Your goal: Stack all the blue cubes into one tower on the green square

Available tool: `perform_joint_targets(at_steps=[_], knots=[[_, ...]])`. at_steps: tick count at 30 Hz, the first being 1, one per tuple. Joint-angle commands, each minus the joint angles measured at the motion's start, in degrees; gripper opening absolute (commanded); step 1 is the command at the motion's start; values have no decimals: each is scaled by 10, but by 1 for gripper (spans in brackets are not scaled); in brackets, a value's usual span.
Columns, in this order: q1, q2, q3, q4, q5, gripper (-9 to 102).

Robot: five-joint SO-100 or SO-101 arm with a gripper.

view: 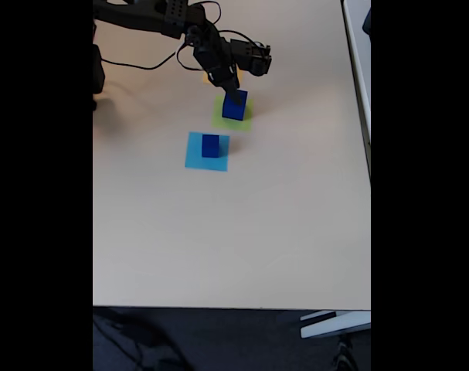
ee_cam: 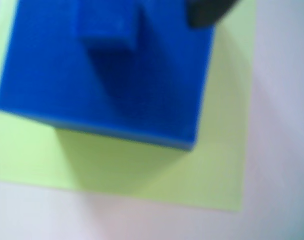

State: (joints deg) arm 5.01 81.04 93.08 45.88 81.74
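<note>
One blue cube sits on the green square [ee_cam: 157, 175] in your wrist view: it covers most of the upper left of the frame, and a small raised part shows on its top face at the upper centre. A dark fingertip [ee_cam: 207, 12] of your gripper pokes in at the top right, just beside the raised part; the picture is too blurred to tell whether it touches. The lime paper shows along the bottom and right of the big cube, with pale table [ee_cam: 282, 150] beyond.

Your fixed view puts the arm [view: 164, 19] in the upper left of the frame, reaching down and right to the gripper [view: 238, 97], which hangs right over the cube [view: 234, 108] on the green square [view: 246, 124] in the upper middle. Whether the jaws are wide, narrow or closed on anything, you cannot tell from either picture.

Just below and left of that, another cube [view: 210, 145] stands on a light-blue square [view: 195, 158], apart from the green one. An edge of orange-yellow paper [view: 205, 76] peeks out beside the arm, just above the green square. Black cable [view: 153, 66] trails across the table [view: 234, 232] at the upper left.
</note>
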Motion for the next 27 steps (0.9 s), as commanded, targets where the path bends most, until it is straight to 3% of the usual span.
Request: perform_joint_targets(at_steps=[1, 27], knots=[[6, 32, -4, -4, -3, 21], [2, 18, -19, 18, 8, 14]])
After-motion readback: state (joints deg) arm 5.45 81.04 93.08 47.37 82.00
